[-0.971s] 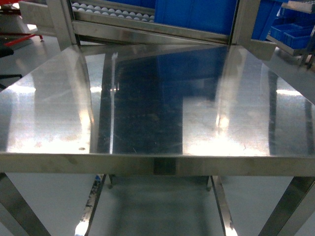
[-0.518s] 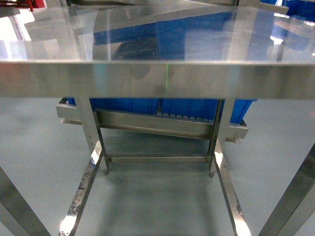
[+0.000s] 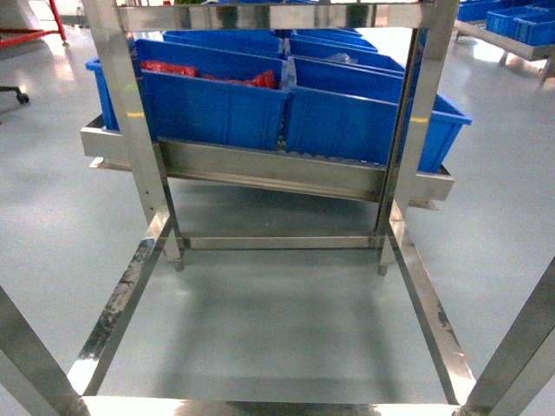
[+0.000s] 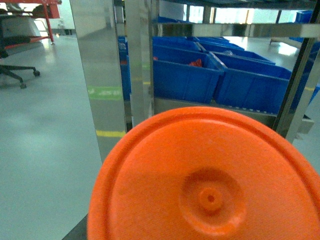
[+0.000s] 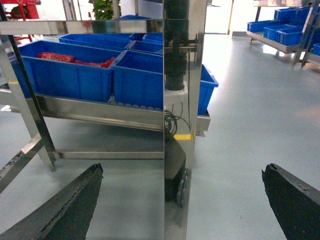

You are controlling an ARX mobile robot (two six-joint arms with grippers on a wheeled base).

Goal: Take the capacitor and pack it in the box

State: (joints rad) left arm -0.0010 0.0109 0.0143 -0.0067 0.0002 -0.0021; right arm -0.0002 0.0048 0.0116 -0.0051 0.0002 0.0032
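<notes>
left wrist view is filled low down by the capacitor, a round orange disc [image 4: 210, 185] with a small hub at its centre, so close to the lens that the left pincer holding it is hidden. the pink box does not show in any view, so its place relative to the pincers cannot be told. right wrist view shows the right pincer [image 5: 182, 200] spread wide, its two dark fingers [image 5: 65, 205] at the lower corners with nothing between them but a steel post [image 5: 177, 120] standing ahead. beyond, large blue bins [image 3: 217, 104] sit side by side on a low steel rack [image 3: 269, 173], one holding red items [image 3: 251, 81]. head view looks down through the steel frame [image 3: 130, 130] to the grey floor [image 3: 277, 321].
</notes>
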